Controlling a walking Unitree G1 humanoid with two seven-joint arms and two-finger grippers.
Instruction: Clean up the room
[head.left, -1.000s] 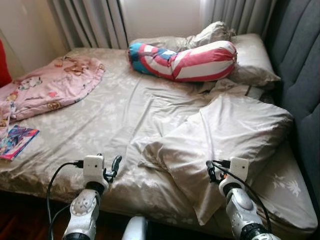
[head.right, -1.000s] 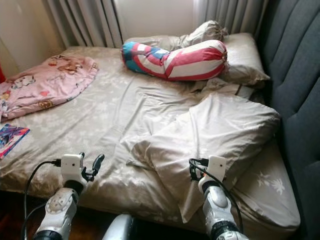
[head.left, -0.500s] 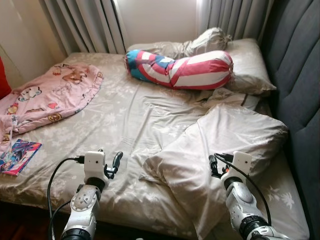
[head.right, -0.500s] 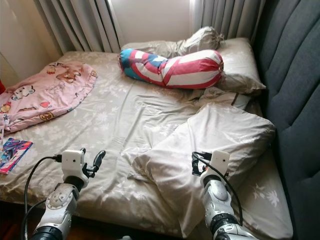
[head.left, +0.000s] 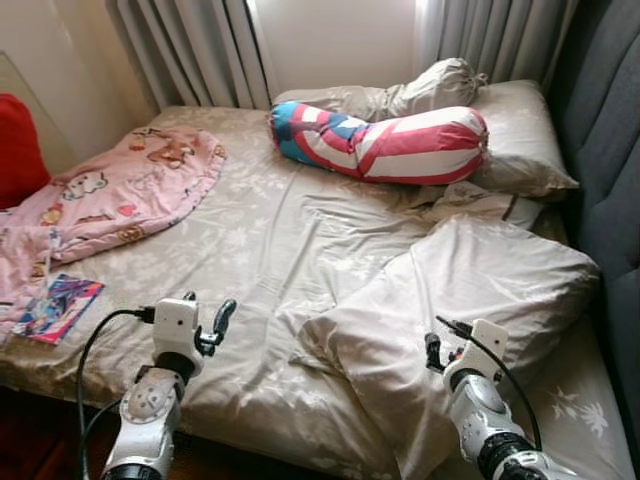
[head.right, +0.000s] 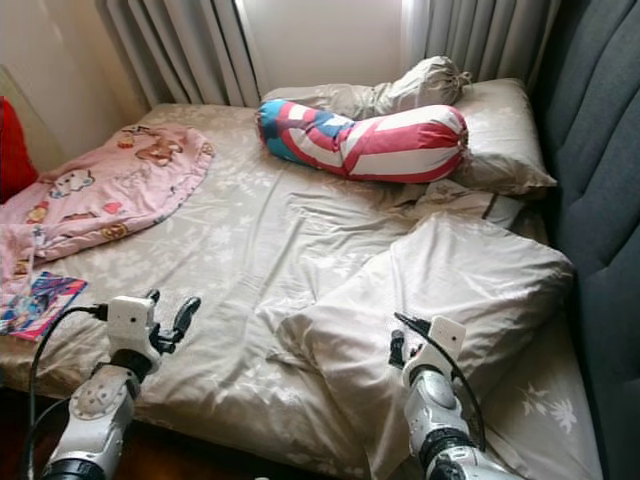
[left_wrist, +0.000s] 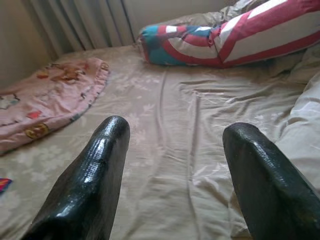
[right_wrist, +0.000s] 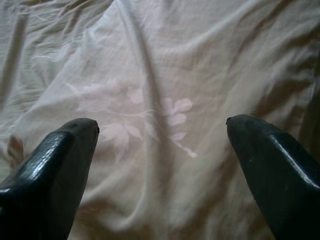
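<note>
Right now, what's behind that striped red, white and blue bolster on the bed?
Behind the bolster lie a crumpled beige bundle of bedding and part of a beige pillow, then the curtains. The bolster covers whatever lies directly against its far side.

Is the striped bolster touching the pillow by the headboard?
Touching. In the left eye view the striped bolster lies with its right end pressed against the pillow by the headboard, no gap between them.

We note: beige floral sheet (head.left: 250, 240); red-white-blue striped bolster (head.left: 385, 145); pink cartoon-print blanket (head.left: 110, 195); grey curtains (head.left: 190, 50); dark grey headboard (head.left: 610, 150)
</note>
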